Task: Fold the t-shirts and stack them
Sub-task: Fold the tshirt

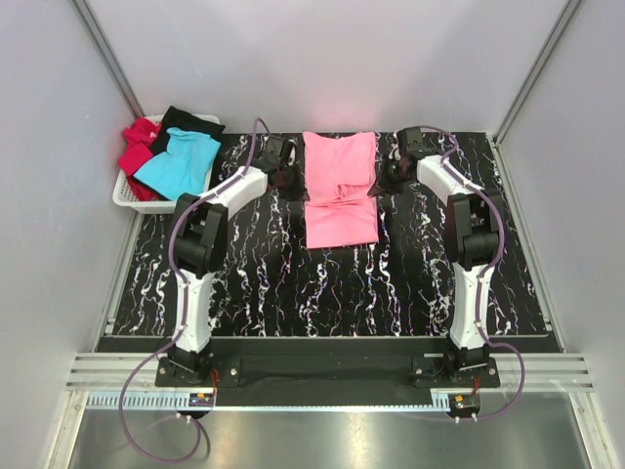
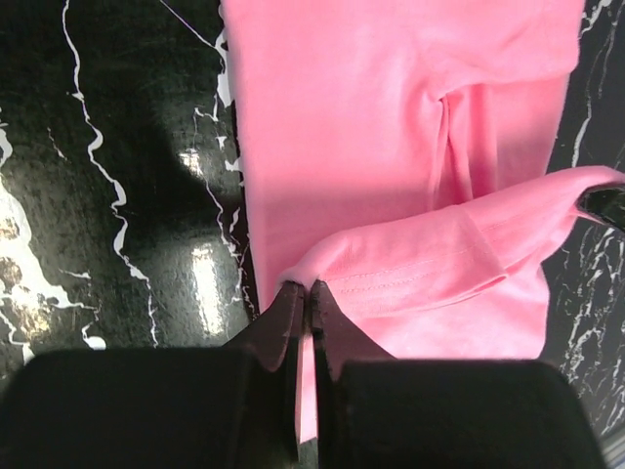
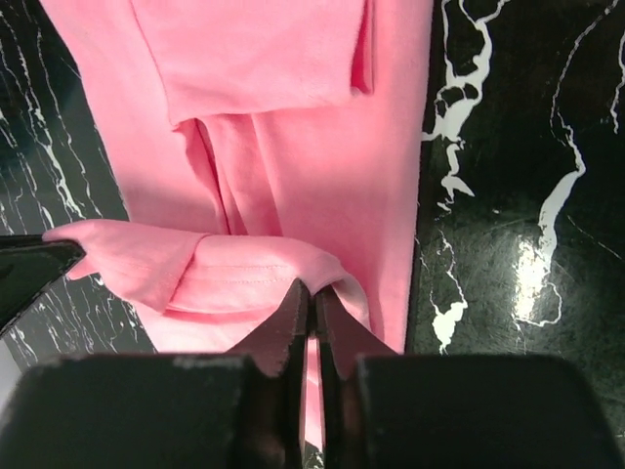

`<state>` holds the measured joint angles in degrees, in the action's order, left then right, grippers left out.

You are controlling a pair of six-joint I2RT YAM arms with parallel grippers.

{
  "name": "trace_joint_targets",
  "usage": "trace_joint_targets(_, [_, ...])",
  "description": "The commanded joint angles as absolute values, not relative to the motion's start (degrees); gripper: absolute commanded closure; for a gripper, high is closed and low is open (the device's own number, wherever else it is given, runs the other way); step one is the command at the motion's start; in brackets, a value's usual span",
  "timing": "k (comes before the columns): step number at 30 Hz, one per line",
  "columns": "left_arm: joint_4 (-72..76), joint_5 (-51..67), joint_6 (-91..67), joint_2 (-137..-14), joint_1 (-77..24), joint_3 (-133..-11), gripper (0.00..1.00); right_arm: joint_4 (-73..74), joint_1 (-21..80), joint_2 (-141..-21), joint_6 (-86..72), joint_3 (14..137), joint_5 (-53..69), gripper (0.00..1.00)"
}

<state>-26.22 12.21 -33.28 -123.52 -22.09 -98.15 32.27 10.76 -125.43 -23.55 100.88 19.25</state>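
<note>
The pink t-shirt [image 1: 339, 191] lies on the black marbled table [image 1: 254, 283], partly folded into a long strip. My left gripper [image 1: 287, 178] is shut on its left edge, the cloth pinched between the fingers in the left wrist view [image 2: 306, 290]. My right gripper [image 1: 388, 179] is shut on its right edge, seen in the right wrist view [image 3: 312, 290]. Both hold a lifted fold of the pink t-shirt [image 2: 430, 264] [image 3: 244, 269] over its lower part. The turquoise t-shirt [image 1: 179, 161], red t-shirt [image 1: 140, 147] and black t-shirt [image 1: 187, 122] sit in the basket.
A white plastic basket [image 1: 133, 198] stands at the table's back left corner. Grey walls enclose the table on three sides. Bare table surface [image 1: 322, 293] lies in front of the shirt.
</note>
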Motion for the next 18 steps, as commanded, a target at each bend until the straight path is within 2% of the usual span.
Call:
trace_joint_targets(1, [-26.89,12.30,-31.20,-124.54,-21.45,-101.60,0.88,31.38,10.11,-125.95,-22.06,104.85,21.61,0.89])
trace_joint_targets(2, [-27.24,12.57,-30.85,-124.72,-21.27,-103.08,0.75,32.33,10.11,-125.95,-21.89,105.55,21.97,0.80])
trace_joint_targets(3, [-28.64,13.18,-29.63,-124.63,-21.18,-104.23,0.51,32.78,10.11,-125.77,-21.45,107.38,22.41,0.59])
trace_joint_targets(5, [-30.58,12.49,-28.13,-124.02,-21.09,-108.08,0.39,34.44,10.02,-124.37,-21.01,109.15,21.98,0.49])
trace_joint_targets(6, [-32.94,11.61,-26.47,-122.88,-21.01,-109.50,0.32,34.98,10.11,-123.58,-20.48,110.38,21.54,0.41])
trace_joint_targets(7, [-34.00,11.17,-25.76,-122.00,-20.92,-110.56,0.21,35.33,10.11,-121.75,-20.48,110.65,21.01,0.20])
trace_joint_targets(8, [-34.88,10.64,-25.23,-120.86,-20.66,-111.18,0.16,35.68,10.11,-120.34,-20.30,110.65,21.01,0.06])
trace_joint_targets(9, [-35.68,10.46,-24.88,-117.89,-20.57,-110.66,0.12,35.68,10.11,-119.10,-20.22,109.35,21.35,0.02])
trace_joint_targets(10, [-35.86,10.37,-25.13,-115.77,-20.57,-109.70,0.02,35.60,10.11,-116.57,-20.39,108.29,22.49,0.00])
trace_joint_targets(14, [-33.41,14.58,-27.94,-106.98,-21.44,-98.31,0.01,33.59,10.11,-110.14,-21.79,99.52,25.04,0.00])
trace_joint_targets(18, [-24.82,18.01,-34.25,-99.59,-23.55,-85.72,0.01,27.87,10.20,-104.43,-25.48,84.68,26.37,0.00])
